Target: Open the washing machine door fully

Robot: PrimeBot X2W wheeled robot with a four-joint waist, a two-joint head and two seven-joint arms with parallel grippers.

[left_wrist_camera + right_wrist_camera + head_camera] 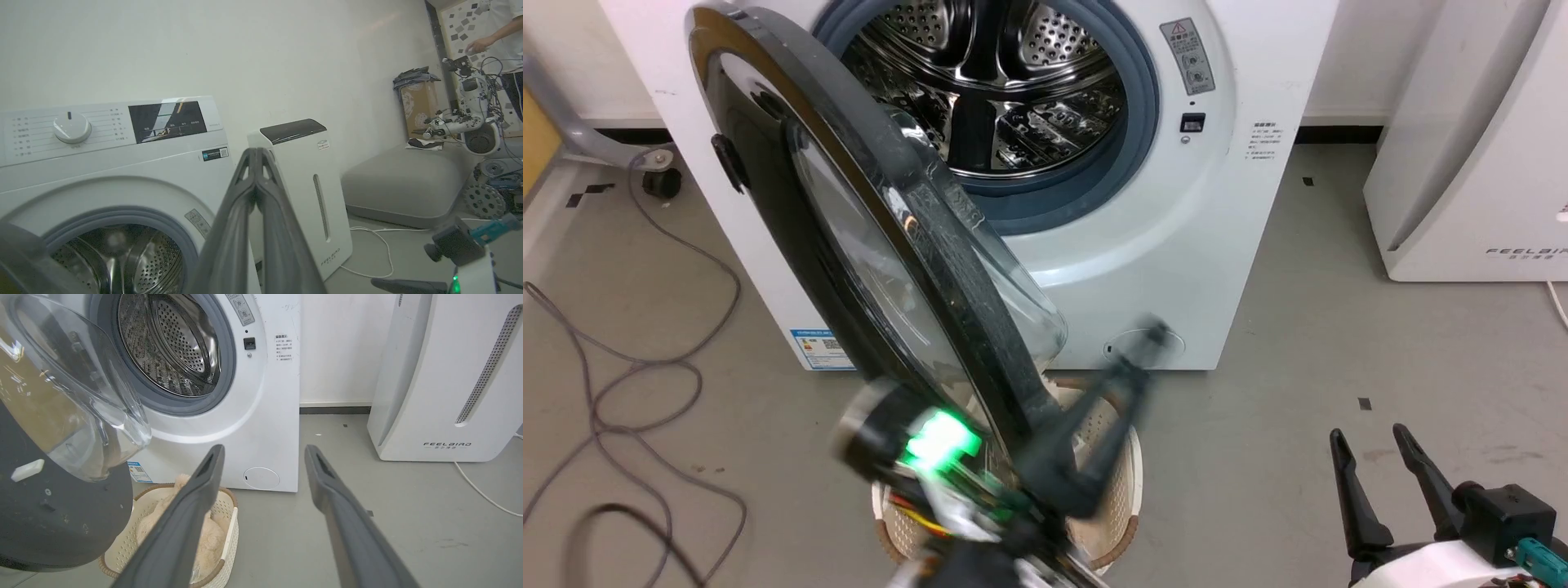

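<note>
**A:** Lower centre, nearest the lens: left gripper (1147,347), blurred, fingers pressed together on nothing. Why there?

**B:** It lies just beside the inner rim of the washing machine door (849,245), probably so it can push the door outward; contact cannot be told. Right gripper (1368,433), lower right, fingers apart and empty, sits well clear.

**A:** The door's attitude?

**B:** Partly open, left of centre, before the washing machine (1217,204). Seen near edge-on, its span runs from upper left to lower centre. The glass bowl bulges rightward, toward the drum.
</note>
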